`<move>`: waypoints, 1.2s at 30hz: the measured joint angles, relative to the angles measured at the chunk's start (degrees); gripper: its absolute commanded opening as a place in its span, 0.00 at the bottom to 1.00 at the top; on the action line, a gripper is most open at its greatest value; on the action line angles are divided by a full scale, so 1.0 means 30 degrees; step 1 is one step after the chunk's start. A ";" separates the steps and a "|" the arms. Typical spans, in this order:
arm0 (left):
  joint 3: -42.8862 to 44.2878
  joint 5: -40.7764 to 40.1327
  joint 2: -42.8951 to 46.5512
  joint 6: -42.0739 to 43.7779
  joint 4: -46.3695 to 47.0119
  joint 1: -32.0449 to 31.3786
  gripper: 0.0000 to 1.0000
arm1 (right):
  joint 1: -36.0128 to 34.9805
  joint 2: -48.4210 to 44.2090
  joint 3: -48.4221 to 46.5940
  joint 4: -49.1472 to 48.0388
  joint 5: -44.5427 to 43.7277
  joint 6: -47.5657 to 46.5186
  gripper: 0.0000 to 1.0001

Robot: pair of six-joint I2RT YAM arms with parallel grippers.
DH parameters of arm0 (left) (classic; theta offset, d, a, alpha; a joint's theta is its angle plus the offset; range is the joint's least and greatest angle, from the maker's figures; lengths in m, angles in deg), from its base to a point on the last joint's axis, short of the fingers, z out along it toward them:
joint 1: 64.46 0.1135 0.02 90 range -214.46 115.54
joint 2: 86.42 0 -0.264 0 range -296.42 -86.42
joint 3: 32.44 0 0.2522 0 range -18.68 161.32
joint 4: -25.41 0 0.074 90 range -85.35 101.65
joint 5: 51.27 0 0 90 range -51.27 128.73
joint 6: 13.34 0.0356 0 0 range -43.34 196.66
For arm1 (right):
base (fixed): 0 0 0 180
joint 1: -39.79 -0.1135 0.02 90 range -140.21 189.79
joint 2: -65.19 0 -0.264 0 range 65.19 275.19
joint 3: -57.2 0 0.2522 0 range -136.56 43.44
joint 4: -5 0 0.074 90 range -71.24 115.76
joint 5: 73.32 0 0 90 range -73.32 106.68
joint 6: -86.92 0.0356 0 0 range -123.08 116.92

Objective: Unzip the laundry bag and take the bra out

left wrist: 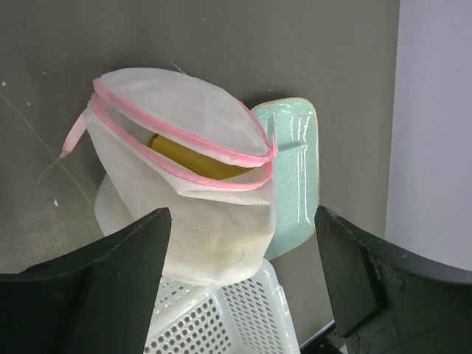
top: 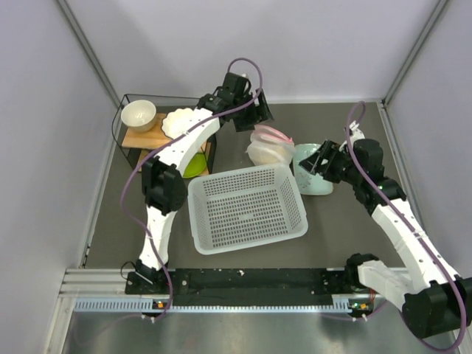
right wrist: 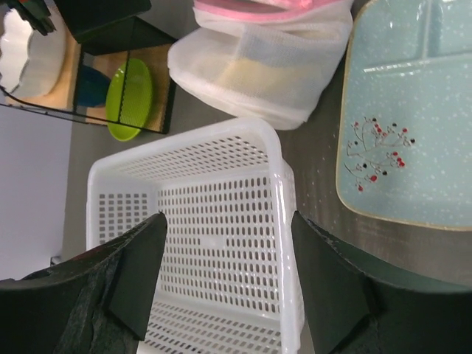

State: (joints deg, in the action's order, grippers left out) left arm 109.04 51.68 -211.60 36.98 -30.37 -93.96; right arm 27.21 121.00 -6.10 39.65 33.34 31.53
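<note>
The laundry bag (top: 269,146), a white mesh pod with a pink zip rim, sits behind the basket, left of the mint tray. In the left wrist view the laundry bag (left wrist: 184,177) is partly unzipped and the mustard-yellow bra (left wrist: 193,161) shows through the gap. In the right wrist view the bag (right wrist: 269,63) lies at the top, the bra only a yellowish shade through the mesh. My left gripper (top: 254,110) is open and empty just behind the bag (left wrist: 242,258). My right gripper (top: 316,164) is open and empty over the tray, right of the bag (right wrist: 228,258).
A white perforated basket (top: 247,208) stands in front of the bag. A mint-green tray (top: 316,184) lies to its right. At the back left a black-framed wooden shelf (top: 144,139) carries a white bowl (top: 138,114), a scalloped white dish (top: 179,122) and a green bowl (top: 195,164) below.
</note>
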 measured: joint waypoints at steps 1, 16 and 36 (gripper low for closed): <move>0.0000 -0.0124 -0.0087 -0.0423 0.0000 -0.0087 0.88 | 0.0000 -0.0080 0.0146 0.0044 -0.0029 0.0000 0.70; -0.0007 -0.2419 -0.2368 -0.5763 0.0510 -0.0707 0.88 | 0.0000 -0.0561 0.0765 0.0940 -0.0029 -0.0058 0.71; 0.0007 0.1239 -0.3388 -0.4597 0.2922 -0.0860 0.00 | 0.2353 -0.0007 0.0750 0.1355 0.1443 -0.0984 0.71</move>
State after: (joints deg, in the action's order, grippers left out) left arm 109.06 55.39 -221.76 23.19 -21.60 -96.54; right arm 34.27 120.98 -3.85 43.71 37.67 28.58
